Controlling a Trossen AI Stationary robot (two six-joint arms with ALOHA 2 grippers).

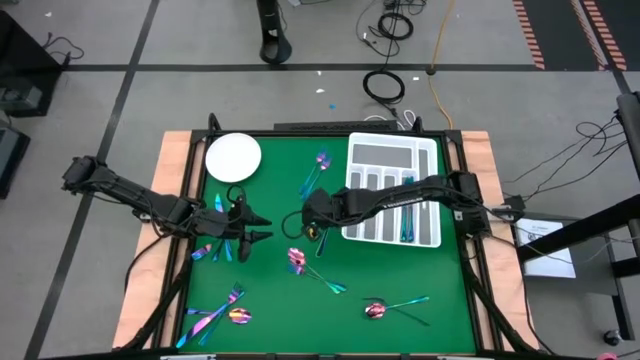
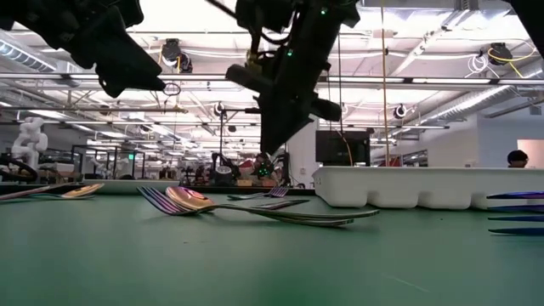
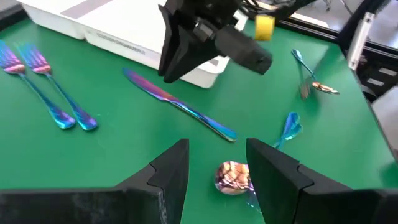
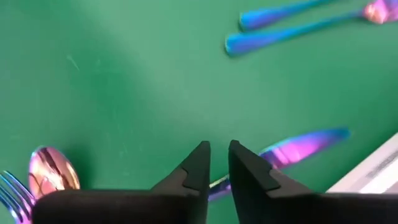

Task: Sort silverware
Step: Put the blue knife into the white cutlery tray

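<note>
The silverware lies scattered over the green table point(image 1: 275, 290): forks and a spoon near the front left point(image 1: 220, 317), a spoon point(image 1: 376, 310) front right, and pieces at the far middle point(image 1: 320, 165). My left gripper point(image 3: 217, 149) is open and hovers above a pink spoon bowl point(image 3: 233, 177). My right gripper point(image 4: 218, 163) reaches in from the right and hangs over a flat-lying knife point(image 3: 180, 102), its fingers apart by only a narrow gap with nothing in it. In the low view both grippers point(image 2: 127, 68) point(image 2: 276, 136) stand clear above the table.
A white compartmented tray point(image 1: 392, 152) sits at the far right with some silverware in its slots point(image 1: 410, 228). A round white plate point(image 1: 233, 157) sits at the far left. Two forks point(image 3: 43, 87) lie beside the tray. The two grippers are close together mid-table.
</note>
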